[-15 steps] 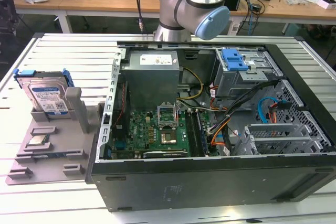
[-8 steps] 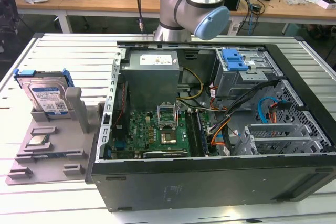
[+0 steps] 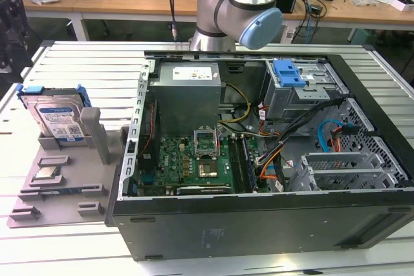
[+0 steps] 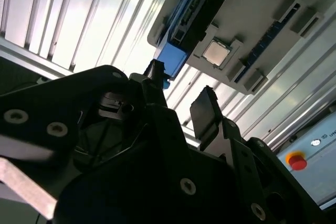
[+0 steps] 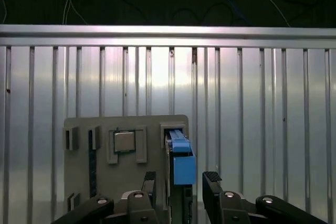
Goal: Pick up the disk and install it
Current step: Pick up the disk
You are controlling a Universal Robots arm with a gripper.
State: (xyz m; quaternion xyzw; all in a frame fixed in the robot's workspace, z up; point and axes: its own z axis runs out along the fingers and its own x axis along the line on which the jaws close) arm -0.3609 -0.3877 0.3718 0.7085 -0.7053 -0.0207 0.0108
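The disk (image 3: 57,116), a silver drive with a white-and-blue label in a blue caddy, stands upright in a slot of the grey holder (image 3: 61,192) at the exterior view's left. In the first wrist view its blue edge (image 5: 181,162) shows from above, in line with the gap of my gripper (image 5: 181,178). The two black fingers (image 5: 212,178) stand apart, open, with nothing held. The holder looks large, so the gripper is just above the disk and not touching it. The second wrist view shows the gripper (image 4: 180,92) open, with the disk's blue edge (image 4: 171,59) beyond it.
An open computer case (image 3: 259,224) lies at the exterior view's right, with a drive bay and blue latch (image 3: 288,72) at its back. A small silver chip (image 3: 46,172) sits in the holder. The slatted metal table (image 3: 84,75) runs under everything. A red button (image 4: 296,161) sits nearby.
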